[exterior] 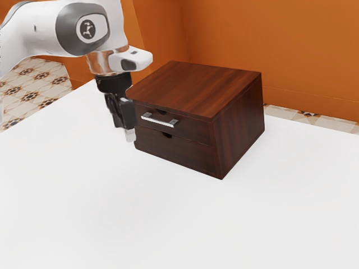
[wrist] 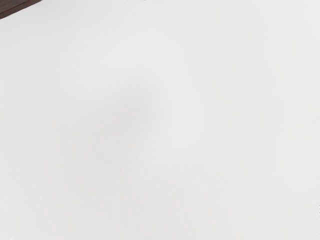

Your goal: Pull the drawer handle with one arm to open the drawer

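Dark brown wood makes up the small cabinet (exterior: 196,89) standing on the white table (exterior: 168,224), with two drawers stacked in its front face. The upper drawer (exterior: 188,126) carries a silver bar handle (exterior: 159,120) lying level across its left part; its front sits in line with the lower drawer (exterior: 179,148), so it looks closed. The white arm (exterior: 78,28) comes in from the exterior view's upper left and bends down, so the black gripper (exterior: 128,131) hangs pointing at the table, just left of the cabinet's front left corner. The handle lies just to the gripper's right at about the same height, close by but apart from it. Whether the gripper is wide or narrow cannot be told from this side, and nothing is seen in its grasp. From the wrist, bare table top (wrist: 160,125) lies under the hand, with a dark sliver of the cabinet (wrist: 12,10) at one corner. An orange wall (exterior: 269,39) stands on the far side.
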`<state>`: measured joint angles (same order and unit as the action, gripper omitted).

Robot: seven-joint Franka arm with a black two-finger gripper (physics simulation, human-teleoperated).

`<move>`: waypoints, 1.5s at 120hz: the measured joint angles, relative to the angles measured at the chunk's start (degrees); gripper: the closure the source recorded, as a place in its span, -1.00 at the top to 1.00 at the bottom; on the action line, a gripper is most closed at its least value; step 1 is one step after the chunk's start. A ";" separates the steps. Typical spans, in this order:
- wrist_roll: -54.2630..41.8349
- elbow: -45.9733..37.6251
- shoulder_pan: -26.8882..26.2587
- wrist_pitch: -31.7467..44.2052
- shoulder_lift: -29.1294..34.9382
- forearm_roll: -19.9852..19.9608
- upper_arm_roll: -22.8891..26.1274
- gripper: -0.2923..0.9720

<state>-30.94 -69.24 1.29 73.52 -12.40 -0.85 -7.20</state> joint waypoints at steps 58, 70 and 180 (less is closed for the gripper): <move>-3.46 0.86 -7.31 13.04 7.64 4.48 2.77 0.54; -9.77 -0.84 -3.75 16.28 3.94 5.03 2.35 0.53; -57.85 -13.63 3.49 25.77 0.92 -5.90 0.31 0.54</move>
<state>-88.79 -82.87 4.78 99.29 -11.48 -6.75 -6.88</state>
